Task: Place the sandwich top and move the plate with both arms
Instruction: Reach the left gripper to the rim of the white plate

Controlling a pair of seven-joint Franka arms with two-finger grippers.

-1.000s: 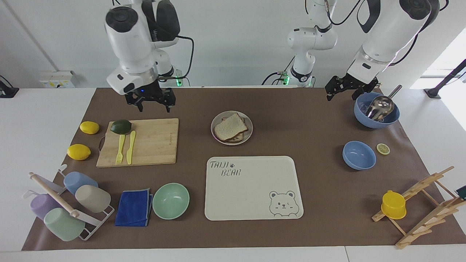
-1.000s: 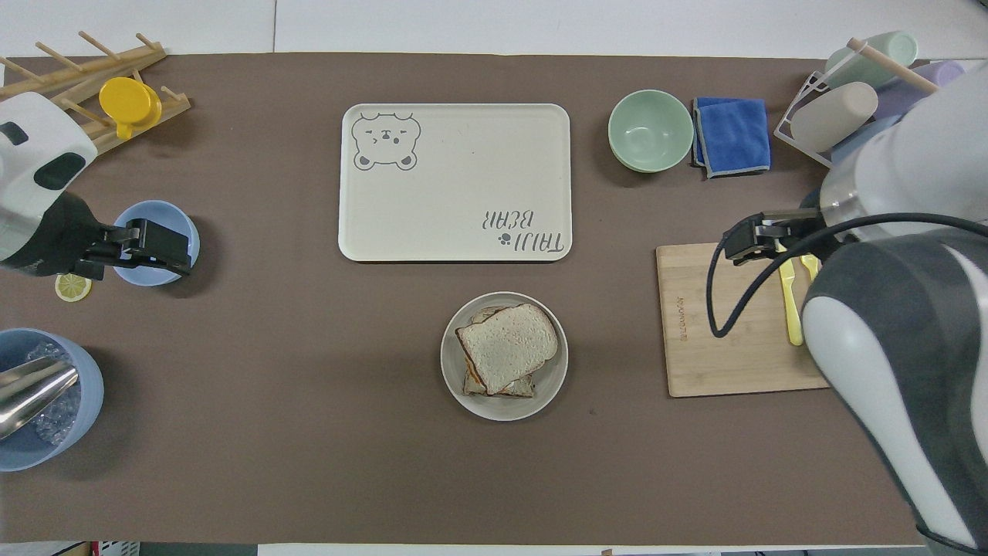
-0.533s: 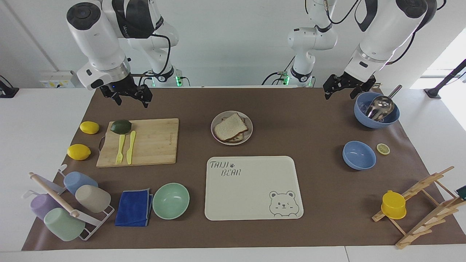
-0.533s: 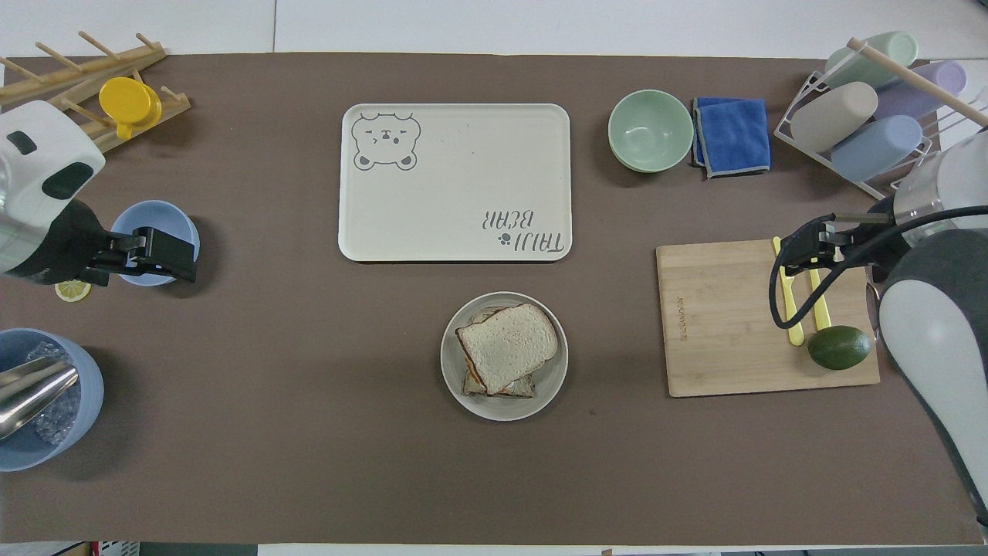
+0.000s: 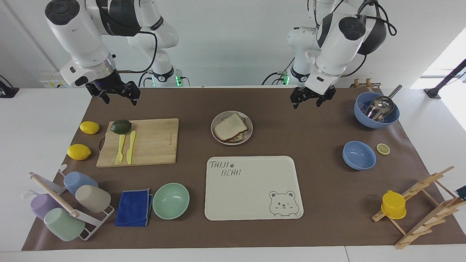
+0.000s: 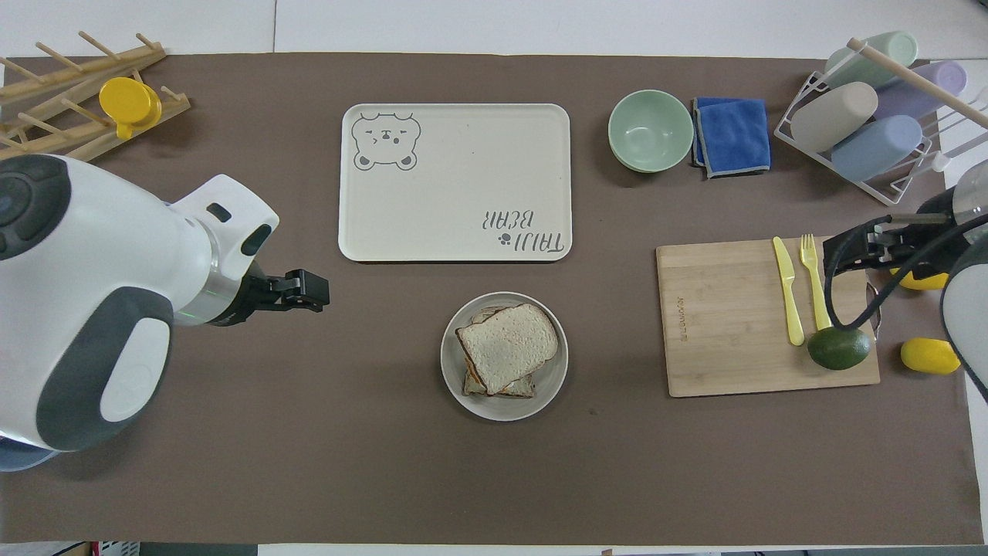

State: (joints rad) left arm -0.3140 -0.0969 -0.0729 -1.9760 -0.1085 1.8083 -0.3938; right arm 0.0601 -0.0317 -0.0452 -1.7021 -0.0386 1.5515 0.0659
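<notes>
The sandwich top [image 5: 229, 127], a pale speckled bread slice with a brown crust, lies on a stack of slices on the plate [image 5: 233, 143], which stands on the brown mat nearer to the robots than the tray. It also shows in the overhead view [image 6: 507, 344] on the plate [image 6: 549, 386]. My left gripper [image 5: 308, 103] is open and empty, in the air over the mat beside the plate, toward the left arm's end; it also shows in the overhead view [image 6: 312, 289]. My right gripper [image 5: 117, 99] is open and empty, over the mat by the cutting board's avocado end, also seen from overhead [image 6: 853, 253].
The cream bear tray [image 5: 253, 188] lies farther from the robots than the plate. A cutting board [image 5: 153, 142] bears an avocado [image 5: 121, 126], a yellow fork and a knife. Two lemons, a mint bowl [image 5: 170, 201], a blue cloth, a cup rack, two blue bowls and a wooden rack stand around.
My left gripper has swung from near the smaller blue bowl toward the plate. My right gripper has moved off the cutting board toward the right arm's end of the table.
</notes>
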